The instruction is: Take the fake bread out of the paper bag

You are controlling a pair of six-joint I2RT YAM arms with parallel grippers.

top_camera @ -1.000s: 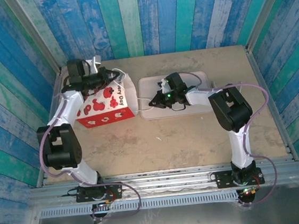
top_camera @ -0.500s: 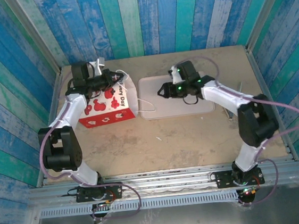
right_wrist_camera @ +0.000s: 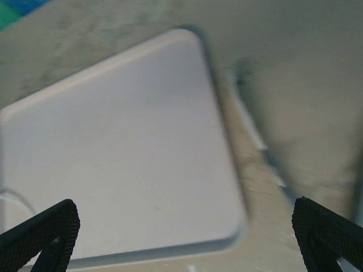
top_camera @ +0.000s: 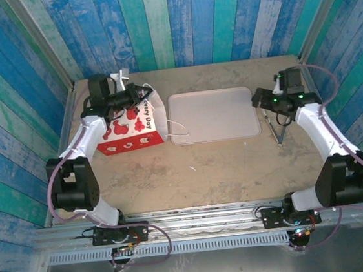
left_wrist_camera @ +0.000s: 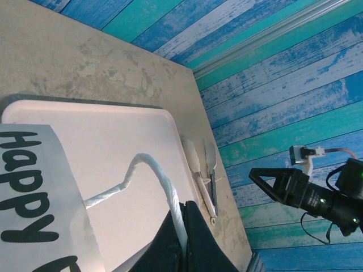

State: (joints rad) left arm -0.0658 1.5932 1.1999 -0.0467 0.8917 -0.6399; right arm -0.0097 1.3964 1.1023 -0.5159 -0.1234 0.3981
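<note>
- The left gripper [left_wrist_camera: 182,208] is pinched shut on the white string handle [left_wrist_camera: 148,170] of the paper bag [top_camera: 130,129]. The bag stands near the tabletop's [top_camera: 236,163] far-left corner, just beside the tray's [top_camera: 213,114] left edge.
- The right gripper [top_camera: 260,97] hangs spread wide and empty by the far-right edge, near the tongs [top_camera: 274,128] lying along the tray's right edge.
- The fake bread is hidden, presumably inside the bag, well apart from the right gripper.
- The step is likely fetching the tongs: descend squarely and close across both arms, while the left steadies the bag's mouth.
</note>
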